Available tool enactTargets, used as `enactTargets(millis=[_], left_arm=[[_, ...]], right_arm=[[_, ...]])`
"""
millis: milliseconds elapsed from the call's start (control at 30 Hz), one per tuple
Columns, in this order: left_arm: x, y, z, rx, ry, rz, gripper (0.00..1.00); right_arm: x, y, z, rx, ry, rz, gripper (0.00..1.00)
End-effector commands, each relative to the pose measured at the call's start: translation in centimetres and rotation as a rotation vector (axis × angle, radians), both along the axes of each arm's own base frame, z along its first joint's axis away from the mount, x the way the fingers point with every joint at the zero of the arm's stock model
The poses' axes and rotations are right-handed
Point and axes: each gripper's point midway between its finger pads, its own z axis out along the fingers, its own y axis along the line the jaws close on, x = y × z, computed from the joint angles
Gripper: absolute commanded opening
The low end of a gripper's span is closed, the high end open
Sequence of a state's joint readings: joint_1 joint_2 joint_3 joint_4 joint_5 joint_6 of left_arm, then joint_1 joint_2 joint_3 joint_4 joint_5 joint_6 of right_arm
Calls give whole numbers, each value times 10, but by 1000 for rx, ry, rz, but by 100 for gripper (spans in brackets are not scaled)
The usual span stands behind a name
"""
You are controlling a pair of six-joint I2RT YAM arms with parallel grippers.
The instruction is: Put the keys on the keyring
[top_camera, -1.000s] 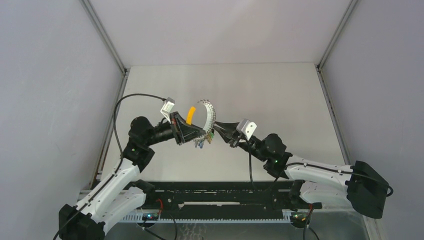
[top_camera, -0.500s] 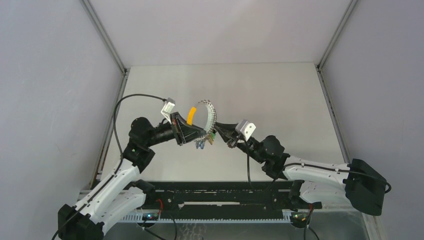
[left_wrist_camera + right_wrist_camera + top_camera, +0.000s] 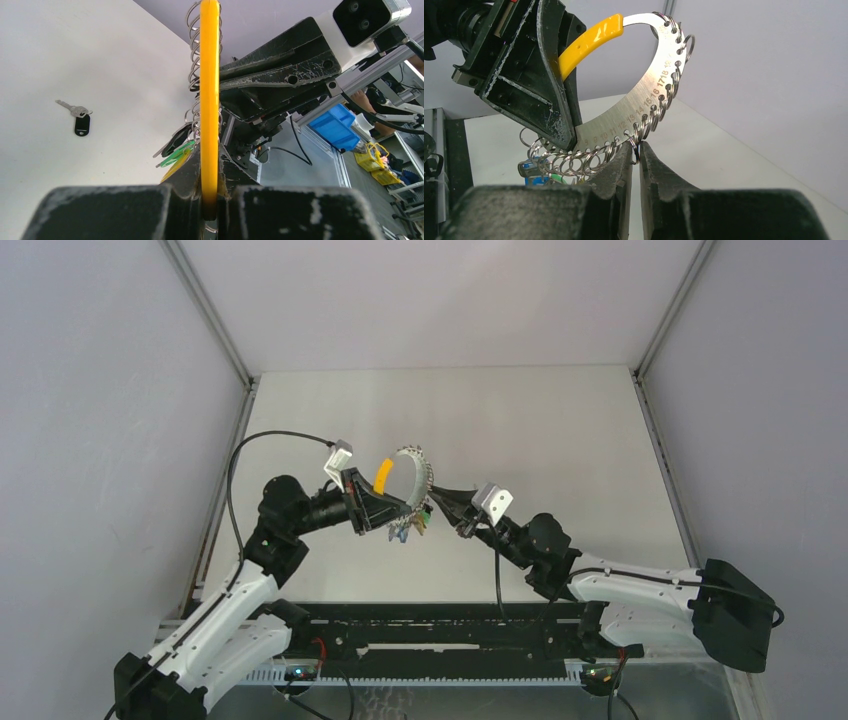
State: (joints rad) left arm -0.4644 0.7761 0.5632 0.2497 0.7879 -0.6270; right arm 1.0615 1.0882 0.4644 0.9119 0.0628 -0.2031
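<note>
Left gripper [image 3: 210, 175] clamps the keyring [image 3: 639, 100] by its yellow band; right gripper [image 3: 635, 150] pinches one small edge ring. The key [image 3: 76, 116] lies well apart on the table [image 3: 60, 50].

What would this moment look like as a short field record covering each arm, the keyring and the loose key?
left gripper: fingers clamped on the yellow band of the keyring, holding it above the table
right gripper: fingers nearly closed at a small ring on the keyring's lower edge; whether it is pinched cannot be told
keyring: in the air between both arms, tags hanging below
key: lying loose on the table, apart from both arms
task status: key not yet on the keyring
</note>
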Motion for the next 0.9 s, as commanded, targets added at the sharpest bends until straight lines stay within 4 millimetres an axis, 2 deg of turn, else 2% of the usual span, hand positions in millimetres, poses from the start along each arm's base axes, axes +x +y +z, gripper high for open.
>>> enactTargets(millis=[0,867], left_arm=[[0,0,18,-21,-78,7,0],[5,5,26,-23,-86,64,0]], right_arm=[[-10,0,18,34,-53,33,10],[-7,0,7,-17,-46,17,10]])
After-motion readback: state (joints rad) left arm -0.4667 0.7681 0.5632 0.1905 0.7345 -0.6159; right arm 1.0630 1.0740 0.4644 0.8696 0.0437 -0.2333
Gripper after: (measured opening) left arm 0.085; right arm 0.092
